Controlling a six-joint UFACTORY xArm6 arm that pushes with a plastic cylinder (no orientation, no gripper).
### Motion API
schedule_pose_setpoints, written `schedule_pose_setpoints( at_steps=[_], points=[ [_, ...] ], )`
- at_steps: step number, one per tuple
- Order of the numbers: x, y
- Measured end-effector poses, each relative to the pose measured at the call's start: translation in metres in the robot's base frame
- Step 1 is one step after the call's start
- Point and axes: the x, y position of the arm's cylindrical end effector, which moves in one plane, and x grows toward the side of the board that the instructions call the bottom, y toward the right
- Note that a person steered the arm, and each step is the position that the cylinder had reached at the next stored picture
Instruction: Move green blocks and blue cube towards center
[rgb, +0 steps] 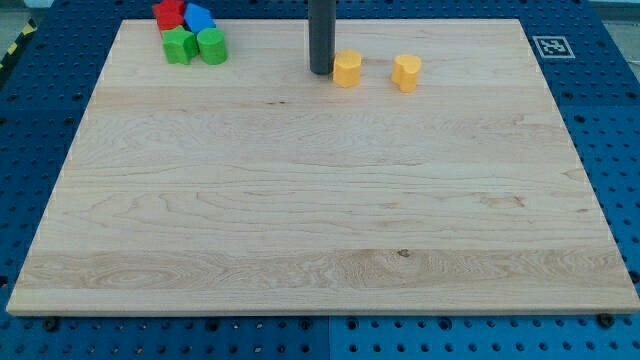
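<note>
**Tip moving at top centre, target blocks clustered upper left**

Rod-ended, with no jaws to open or close, my tip (321, 72) moves over the wooden board (320, 200) near the top centre of the frame, just left of a yellow block (347, 69). A second yellow block (406, 73) sits further right, apart from the first. Well to the tip's left, in the upper left of the frame, four blocks huddle together: a red block (168, 13), the blue cube (199, 18), and below them two green blocks (179, 45) (211, 46) side by side.
</note>
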Motion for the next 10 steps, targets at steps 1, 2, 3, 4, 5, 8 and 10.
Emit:
schedule_pose_setpoints(
  at_steps=[1,2,3,4,5,8,10],
  points=[
    [0.000,0.029],
    [0.001,0.054],
    [0.000,0.054],
    [0.005,0.054],
    [0.040,0.030],
    [-0.034,-0.011],
    [-0.106,-0.078]
  ],
)
